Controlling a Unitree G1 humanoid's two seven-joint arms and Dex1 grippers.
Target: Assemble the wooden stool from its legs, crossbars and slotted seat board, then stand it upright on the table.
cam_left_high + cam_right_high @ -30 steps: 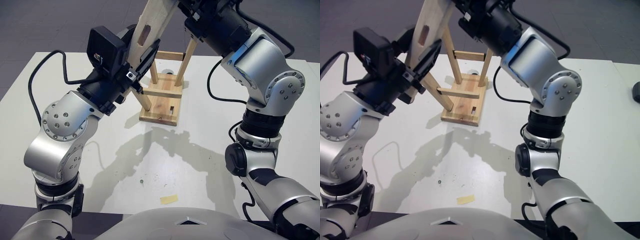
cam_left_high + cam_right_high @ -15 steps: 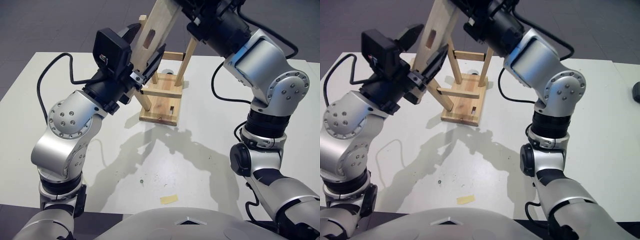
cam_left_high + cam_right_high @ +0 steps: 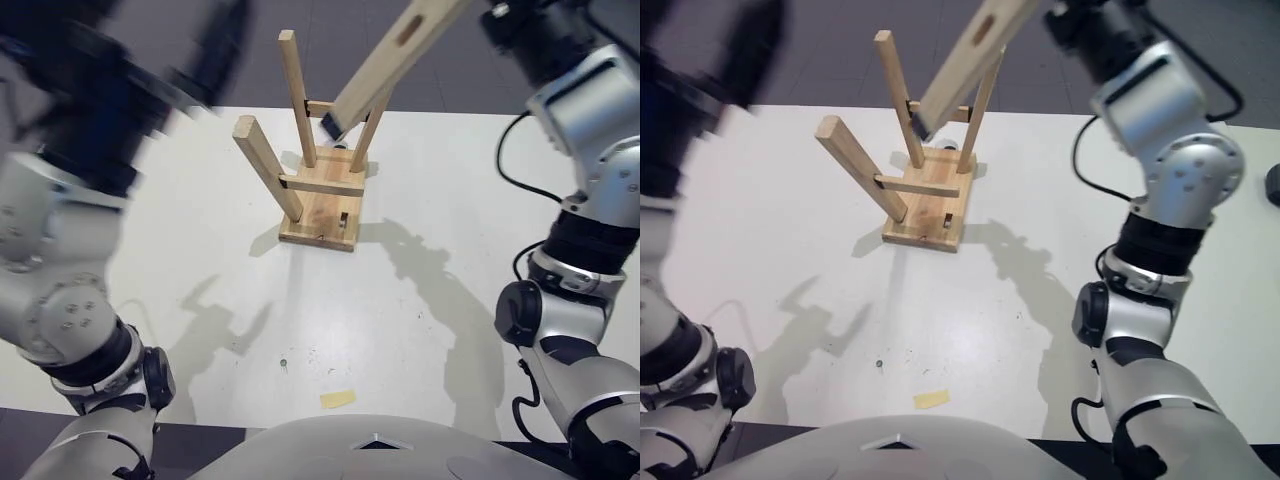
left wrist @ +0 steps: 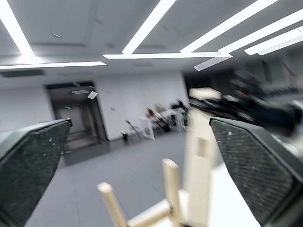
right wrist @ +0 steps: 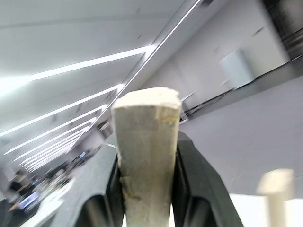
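Left claw [image 4: 139,122] off leg [image 3: 390,60] (spread wide), swung away

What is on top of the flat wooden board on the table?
Three legs stand up from the seat board, two joined by a crossbar, the third with a crossbar free at one end. A fourth leg, held tilted above, covers part of the far one and its joint.
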